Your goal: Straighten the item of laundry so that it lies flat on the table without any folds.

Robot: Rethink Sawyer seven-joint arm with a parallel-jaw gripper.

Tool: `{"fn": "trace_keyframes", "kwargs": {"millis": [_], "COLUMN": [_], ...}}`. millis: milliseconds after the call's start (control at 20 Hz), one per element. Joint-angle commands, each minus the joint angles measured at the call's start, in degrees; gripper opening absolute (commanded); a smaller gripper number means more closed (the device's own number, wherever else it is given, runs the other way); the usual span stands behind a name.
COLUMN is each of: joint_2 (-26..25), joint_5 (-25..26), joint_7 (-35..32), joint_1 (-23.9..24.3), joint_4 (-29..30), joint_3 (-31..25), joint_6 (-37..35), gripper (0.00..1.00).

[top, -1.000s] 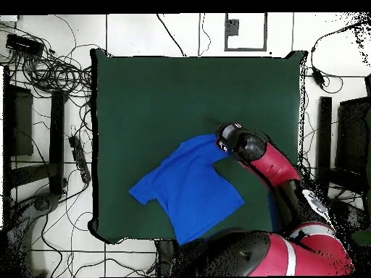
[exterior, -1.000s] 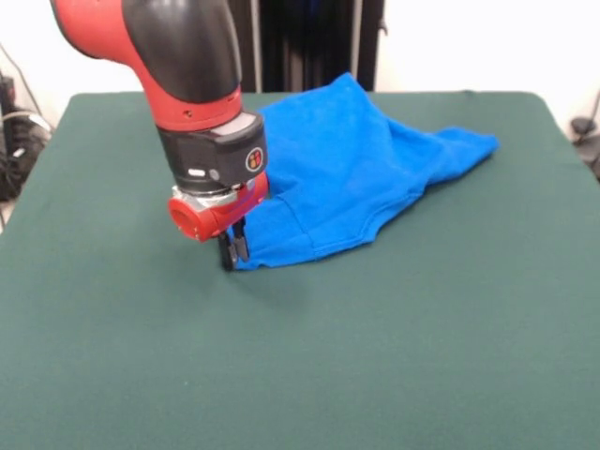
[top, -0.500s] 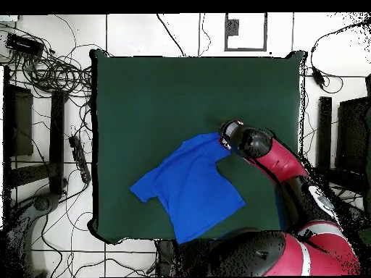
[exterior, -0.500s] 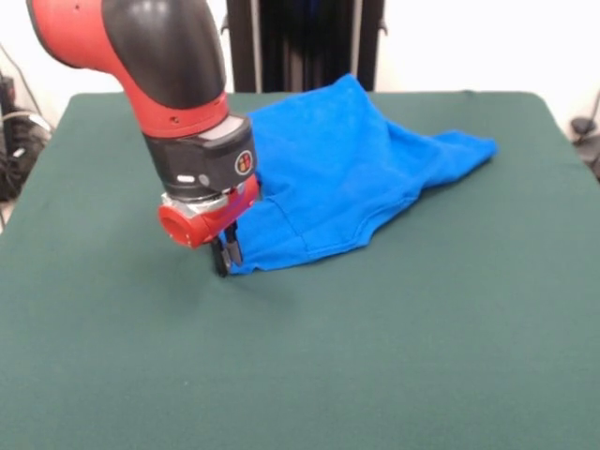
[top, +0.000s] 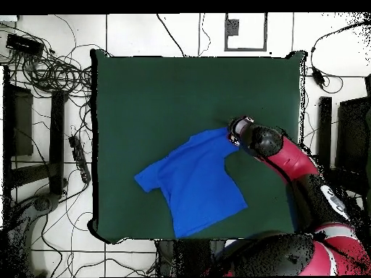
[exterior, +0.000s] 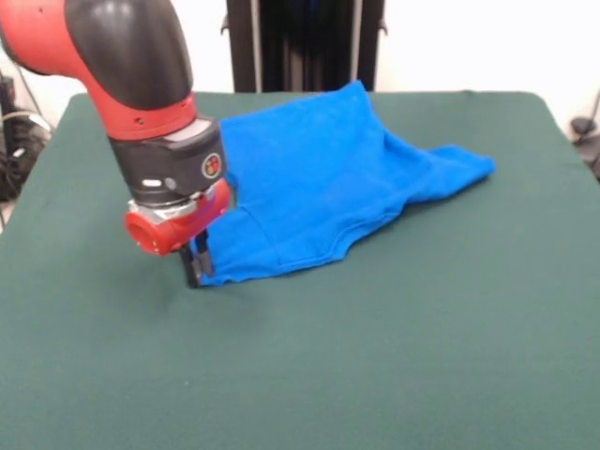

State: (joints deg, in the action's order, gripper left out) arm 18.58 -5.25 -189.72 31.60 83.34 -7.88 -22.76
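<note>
The item of laundry [exterior: 328, 178] is a bright blue T-shirt spread across the far half of the green table [exterior: 375, 356], with creases along its near hem and one sleeve reaching right. My gripper [exterior: 197, 267] is low at the shirt's near-left corner, shut on that corner just above the cloth. In the overhead view the item of laundry [top: 196, 184] lies at a slant in the lower middle of the table [top: 159, 94], and the gripper [top: 233, 135] sits at its upper-right corner.
Cables [top: 51, 69] and dark equipment lie on the floor beyond the table's left edge in the overhead view. A black stand [exterior: 300, 42] rises behind the table's far edge.
The gripper has moved left and slightly nearer in the front view, dragging the shirt's corner with it. The shirt has stretched wider and shifted that way.
</note>
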Motion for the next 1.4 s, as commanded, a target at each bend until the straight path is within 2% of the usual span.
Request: {"fn": "trace_keyframes", "kwargs": {"millis": [50, 400, 650, 900, 950, 1000, 1100, 1200, 1400], "joint_2": [-6.5, -3.0, -3.2, -4.3, -4.4, -4.6, -7.2, -10.5, -13.2], "joint_5": [4.4, 6.1, 8.7, 9.7, 9.2, 8.6, 8.0, 5.0, 5.4], "joint_7": [5.7, 7.5, 8.7, 5.5, 2.8, 0.2, -2.7, -6.6, -4.0], "joint_1": [2.6, 5.2, 7.1, 6.0, 3.7, 1.4, -0.4, -1.8, -2.1], "joint_4": [-7.3, -6.0, -4.8, -5.0, -5.6, -6.2, -7.9, -9.5, -11.6], "joint_3": [-1.3, -3.6, -5.2, -4.1, -1.1, 1.9, 3.4, 3.6, 3.6], "joint_6": [11.2, 6.0, 7.2, 8.5, 7.2, 5.9, 11.8, 18.8, 24.9], "gripper": [0.00, 0.00, 0.00, 0.00, 0.00, 1.00, 1.00, 1.00, 1.00]}}
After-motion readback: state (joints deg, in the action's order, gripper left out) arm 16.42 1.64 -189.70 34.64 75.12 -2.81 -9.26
